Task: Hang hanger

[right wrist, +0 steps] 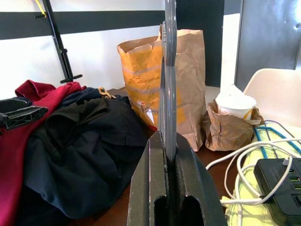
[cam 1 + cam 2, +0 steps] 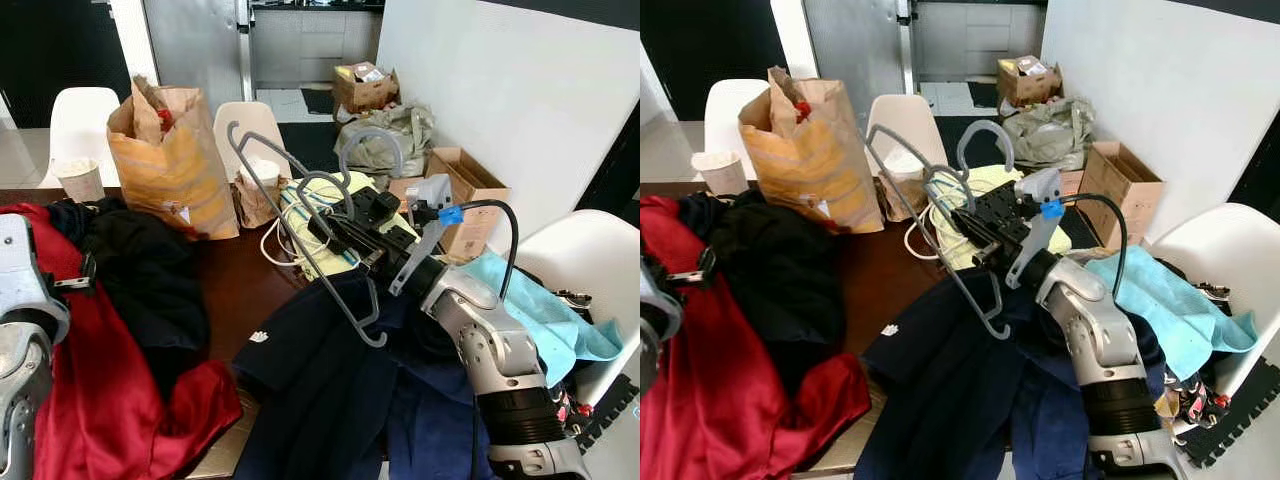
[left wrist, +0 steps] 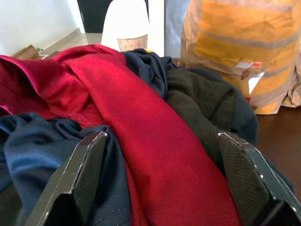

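Clothing is heaped across the dark wooden worktop: a red garment on the robot's left, a black garment beside it, and a navy garment nearer the middle. The grey hanger is held raised above the navy garment, tilted, with its hook pointing away from the robot. The right end effector is clamped on the hanger; in the right wrist view the hanger is seen edge-on, pinched between the two black fingers.

The left end effector is held low over the red garment, with its fingers set wide apart and nothing gripped between them.

A brown paper bag stands upright on the worktop behind the black garment. A paper cup is placed to the left of the bag, and a second cup sits in a crumpled paper bag to its right. A yellow-green cloth lies beyond the hanger, with white cable on it. A light blue cloth is draped over the white chair on the right. Cardboard boxes stand on the floor by the white wall.
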Tool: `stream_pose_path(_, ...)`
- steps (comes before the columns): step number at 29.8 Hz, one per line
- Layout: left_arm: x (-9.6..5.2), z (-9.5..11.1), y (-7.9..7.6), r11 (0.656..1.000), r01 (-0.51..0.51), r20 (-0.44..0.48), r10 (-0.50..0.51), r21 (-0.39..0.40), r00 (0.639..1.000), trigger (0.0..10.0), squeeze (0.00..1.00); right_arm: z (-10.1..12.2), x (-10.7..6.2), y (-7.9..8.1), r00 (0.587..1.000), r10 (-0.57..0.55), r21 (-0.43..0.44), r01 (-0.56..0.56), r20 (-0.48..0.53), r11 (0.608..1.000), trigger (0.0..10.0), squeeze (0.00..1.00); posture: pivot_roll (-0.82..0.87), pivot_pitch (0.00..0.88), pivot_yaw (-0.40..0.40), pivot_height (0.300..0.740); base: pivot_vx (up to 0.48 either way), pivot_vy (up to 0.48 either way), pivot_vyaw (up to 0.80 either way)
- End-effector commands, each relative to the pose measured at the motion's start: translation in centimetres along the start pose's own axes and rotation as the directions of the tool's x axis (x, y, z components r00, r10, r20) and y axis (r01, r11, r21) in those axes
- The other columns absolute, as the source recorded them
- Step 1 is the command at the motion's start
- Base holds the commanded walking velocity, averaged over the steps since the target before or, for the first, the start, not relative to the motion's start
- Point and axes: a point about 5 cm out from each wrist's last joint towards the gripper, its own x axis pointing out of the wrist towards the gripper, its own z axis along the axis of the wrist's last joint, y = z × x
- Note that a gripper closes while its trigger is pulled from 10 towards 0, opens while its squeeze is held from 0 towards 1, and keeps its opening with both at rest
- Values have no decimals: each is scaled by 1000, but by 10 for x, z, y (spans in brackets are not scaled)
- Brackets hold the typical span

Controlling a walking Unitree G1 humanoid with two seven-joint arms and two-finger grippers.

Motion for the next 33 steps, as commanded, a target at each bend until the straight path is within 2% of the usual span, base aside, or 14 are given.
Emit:
stream_pose_path(1, 0, -8, -3, 1000, 15, -35, -15, 11, 999, 10000, 0, 1, -1, 0, 1000, -4, -16, 4, -6, 1000, 10000, 0, 26, 0, -30, 740, 0, 0, 0)
stream_pose_path(6, 0, 7, -18, 995, 101, 45, -101, 6, 994, 10000, 0, 1, -1, -1, 1000, -6, -20, 6, -7, 1000, 10000, 0, 25, 0, -29, 740, 0, 0, 0)
stream_pose_path(10, -2, 9, -23, 992, 123, 48, -124, 23, 991, 10000, 0, 1, -1, 0, 1000, -7, -21, 7, -8, 1000, 10000, 0, 25, 0, -28, 740, 0, 0, 0)
stream_pose_path(13, -6, 9, -31, 985, 153, 38, -156, 84, 987, 10000, 0, 0, -1, 0, 1000, -9, -22, 9, -11, 1000, 10000, 0, 28, 0, -26, 740, 0, 0, 0)
stream_pose_path(23, -14, 4, -40, 972, 190, -6, -191, 140, 982, 10000, 0, -1, -1, -1, 1000, -11, -24, 11, -18, 1000, 10000, 0, 32, 0, -27, 740, 0, 0, 0)
stream_pose_path(26, -19, 2, -45, 958, 221, -38, -218, 184, 975, 10000, 0, -2, -1, -1, 1000, -10, -26, 9, -24, 1000, 10000, 0, 35, 0, -27, 740, 0, 0, 0)
stream_pose_path(27, -19, 2, -45, 958, 221, -38, -218, 184, 975, 10000, 0, -2, -1, -1, 1000, -10, -26, 9, -24, 1000, 10000, 0, 35, 0, -27, 740, 0, 0, 0)
stream_pose_path(29, -26, 2, -46, 939, 245, -72, -234, 242, 970, 10000, 0, -3, -1, -1, 999, -9, -29, 8, -30, 1000, 10000, 0, 35, 0, -26, 740, 0, 0, 0)
stream_pose_path(33, -31, 3, -42, 932, 240, -91, -223, 272, 971, 10000, 0, -4, -1, -2, 999, -10, -31, 9, -32, 999, 10000, 0, 35, 0, -23, 740, 0, 0, 0)
